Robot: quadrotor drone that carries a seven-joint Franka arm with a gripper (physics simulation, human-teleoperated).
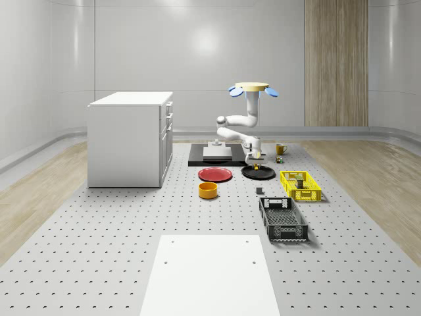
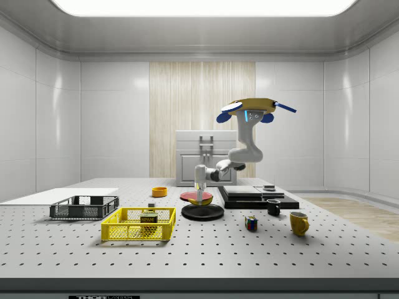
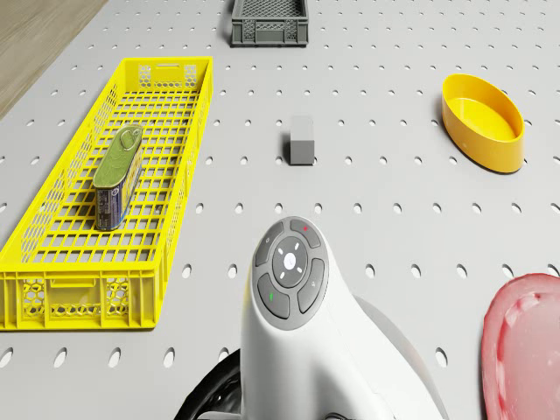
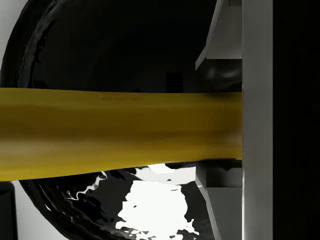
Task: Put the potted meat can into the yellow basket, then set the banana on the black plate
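Note:
The drone (image 1: 248, 89) hovers behind the black plate (image 1: 258, 173), with its arm reaching down over it. My gripper (image 1: 254, 158) hangs just above the plate (image 2: 202, 213) and is shut on the banana (image 2: 202, 200). In the wrist view the banana (image 4: 120, 132) runs as a yellow band across the black plate (image 4: 100, 50), held between both fingers (image 4: 257, 120). I cannot tell whether the banana touches the plate. The potted meat can (image 3: 118, 171) lies inside the yellow basket (image 3: 52, 289), which stands at the whole-scene view's right (image 1: 300, 186).
A red plate (image 1: 215, 174) and an orange bowl (image 1: 208, 190) lie left of the black plate. A grey block (image 1: 260, 191) and a black basket (image 1: 283, 219) sit nearer the front. A mug (image 1: 281, 149), a cube (image 1: 279, 160) and a white cabinet (image 1: 131, 138) stand around.

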